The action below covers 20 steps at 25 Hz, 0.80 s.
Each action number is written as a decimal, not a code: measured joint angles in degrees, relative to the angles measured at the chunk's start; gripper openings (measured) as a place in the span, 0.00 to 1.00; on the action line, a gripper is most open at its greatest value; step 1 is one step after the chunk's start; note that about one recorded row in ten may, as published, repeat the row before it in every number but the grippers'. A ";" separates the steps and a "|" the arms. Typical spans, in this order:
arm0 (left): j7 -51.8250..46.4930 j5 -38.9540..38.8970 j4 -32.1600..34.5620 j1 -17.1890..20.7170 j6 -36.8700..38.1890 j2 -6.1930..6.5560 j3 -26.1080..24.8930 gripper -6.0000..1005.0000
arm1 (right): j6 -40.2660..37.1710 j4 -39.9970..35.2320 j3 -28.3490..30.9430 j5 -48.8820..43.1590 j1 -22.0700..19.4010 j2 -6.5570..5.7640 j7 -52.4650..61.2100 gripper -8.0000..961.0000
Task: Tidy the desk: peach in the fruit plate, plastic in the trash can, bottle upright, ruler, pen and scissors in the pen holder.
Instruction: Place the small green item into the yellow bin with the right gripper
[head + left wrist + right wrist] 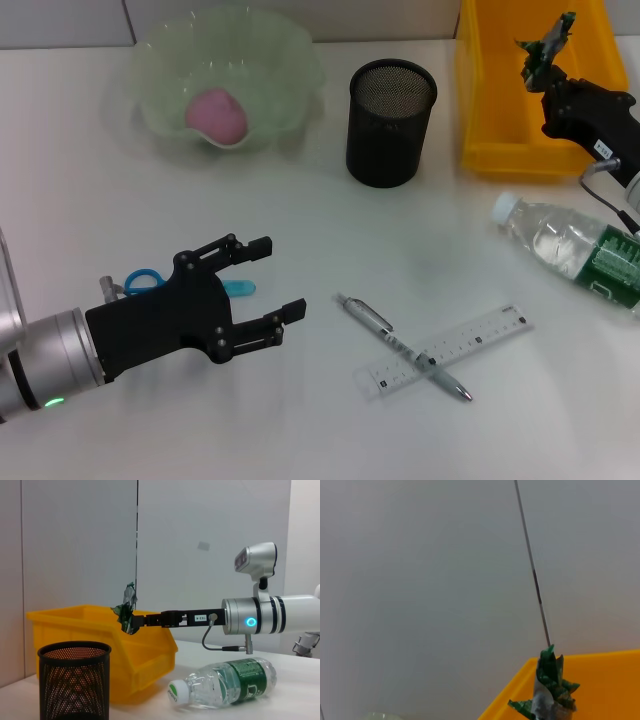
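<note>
The right claw (pixel 540 62) pinched a crumpled green wrapper (pixel 545 45) above the yellow bin (pixel 500 90); the left claw (pixel 268 285) hovered wide open and empty over blue scissors (pixel 150 281).

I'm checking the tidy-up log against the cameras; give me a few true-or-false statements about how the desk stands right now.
1. The peach lies in the fruit plate. True.
2. The bottle stands upright. False: it lies on its side.
3. The right gripper holds the plastic over the yellow bin. True.
4. The pen is in the pen holder. False: it lies across the ruler on the desk.
5. The left gripper grips the scissors. False: it is open and holds nothing.
</note>
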 joint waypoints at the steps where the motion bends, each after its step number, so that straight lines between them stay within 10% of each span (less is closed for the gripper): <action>1: 0.02 0.00 0.00 -0.03 -0.01 0.00 0.00 0.80 | 0.01 0.00 -0.01 0.00 0.01 0.00 0.01 0.01; 20: 0.11 0.00 -0.33 -0.44 -0.10 0.00 -0.02 0.80 | 0.05 0.17 -0.08 0.00 0.04 0.00 0.36 0.01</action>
